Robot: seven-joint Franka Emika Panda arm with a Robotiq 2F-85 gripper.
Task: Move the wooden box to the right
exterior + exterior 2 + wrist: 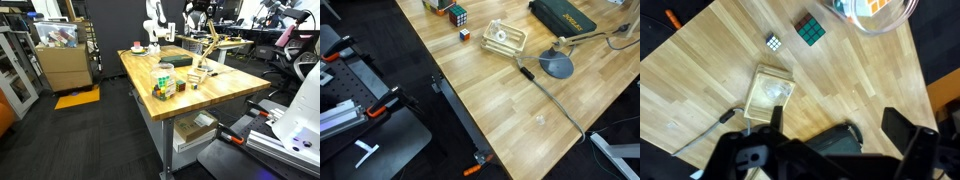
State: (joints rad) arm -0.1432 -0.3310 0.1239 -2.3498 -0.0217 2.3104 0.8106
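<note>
My gripper (825,148) hangs over the table (700,85) with its jaws spread wide and nothing between them. The wooden box (770,92) sits flat on the table, clear of the gripper. Beyond it I see two puzzle cubes (810,32), and in an exterior view a lamp base (558,66) near it.

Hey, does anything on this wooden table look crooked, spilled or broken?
Nothing spilled or broken. The small pale wooden box sits turned askew to the wooden table planks, and a grey cable trails loosely beside it.
</note>
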